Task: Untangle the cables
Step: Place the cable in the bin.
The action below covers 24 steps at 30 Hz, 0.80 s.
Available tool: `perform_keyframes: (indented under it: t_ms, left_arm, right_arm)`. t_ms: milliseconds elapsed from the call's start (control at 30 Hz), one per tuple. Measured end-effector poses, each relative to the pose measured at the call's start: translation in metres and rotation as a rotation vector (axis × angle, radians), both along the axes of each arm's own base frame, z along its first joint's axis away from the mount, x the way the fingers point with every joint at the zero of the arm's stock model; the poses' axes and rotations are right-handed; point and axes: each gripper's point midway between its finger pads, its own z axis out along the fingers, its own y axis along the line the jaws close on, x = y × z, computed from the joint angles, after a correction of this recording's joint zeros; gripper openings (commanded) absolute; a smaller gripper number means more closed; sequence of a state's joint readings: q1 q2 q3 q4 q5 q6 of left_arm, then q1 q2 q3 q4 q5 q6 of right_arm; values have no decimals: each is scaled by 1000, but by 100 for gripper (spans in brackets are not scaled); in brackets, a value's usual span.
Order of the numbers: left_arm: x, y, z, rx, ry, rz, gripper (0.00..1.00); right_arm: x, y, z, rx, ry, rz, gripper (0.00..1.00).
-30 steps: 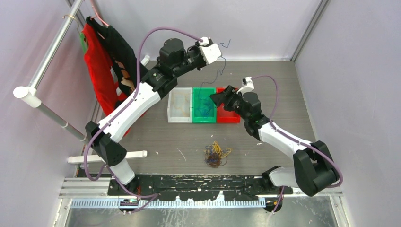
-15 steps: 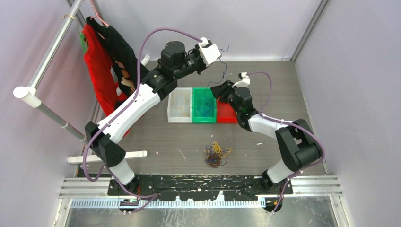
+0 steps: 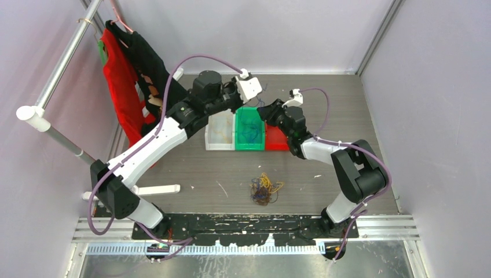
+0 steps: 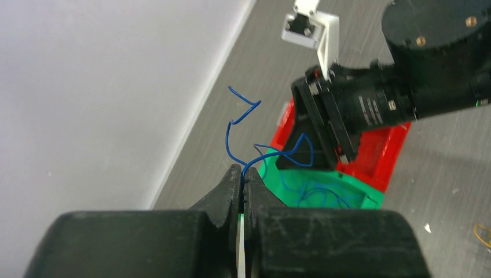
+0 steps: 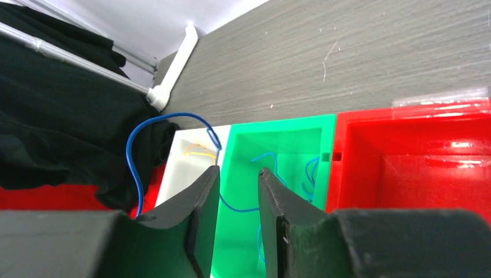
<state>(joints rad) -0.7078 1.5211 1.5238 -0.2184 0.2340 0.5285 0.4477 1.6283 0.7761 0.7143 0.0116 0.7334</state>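
Blue cable [image 4: 227, 139]: a single strand pinched in the left gripper [image 4: 242, 174], whose jaws are pressed together on it. Its free end curls up above the jaws, and its lower run trails into the green bin [image 5: 272, 123], where other blue strands lie. Change: the left gripper has come down from a high hold near the back wall and now sits well above the green bin's far edge, so the strand hangs slack rather than stretched. Right gripper [image 5: 238, 174]: shifted from over the red bin [image 5: 405, 113], on the green bin's right, to the green bin's far right corner. Its jaws have narrowed from wide but stand apart, holding nothing, and the blue strand crosses the gap beyond their tips. White bin [image 5: 188, 156], on the green bin's left: a yellow-orange strand inside. Tangle of cables [image 3: 264, 189]: unmoved on the bench [image 3: 202, 168], well nearer the arm bases than the green bin, its yellow-orange and dark strands knotted. Reading: one blue strand is freed and looks ready to drop into the bin of its colour; most of the sorting remains.
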Motion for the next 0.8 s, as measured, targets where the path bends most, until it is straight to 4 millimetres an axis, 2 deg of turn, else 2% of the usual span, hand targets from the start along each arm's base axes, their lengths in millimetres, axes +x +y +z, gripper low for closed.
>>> perform_keyframes:
  t_ms: [200, 300, 467, 600, 800]
  left_arm:
    - [-8, 13, -33, 52, 52, 25, 0]
    - [-7, 17, -46, 79, 69, 43, 0]
    - [-6, 18, -54, 92, 81, 53, 0]
    - [-7, 12, -57, 79, 106, 32, 0]
    - [-7, -12, -51, 35, 146, -18, 0]
  right_arm:
    - [-9, 0, -22, -36, 86, 25, 44]
    - [-21, -3, -37, -63, 149, 38, 45]
    - [-45, -16, -48, -88, 201, 31, 45]
    - [-56, -27, -42, -99, 203, -1, 45]
    - [-56, -47, -14, -91, 147, -88, 45]
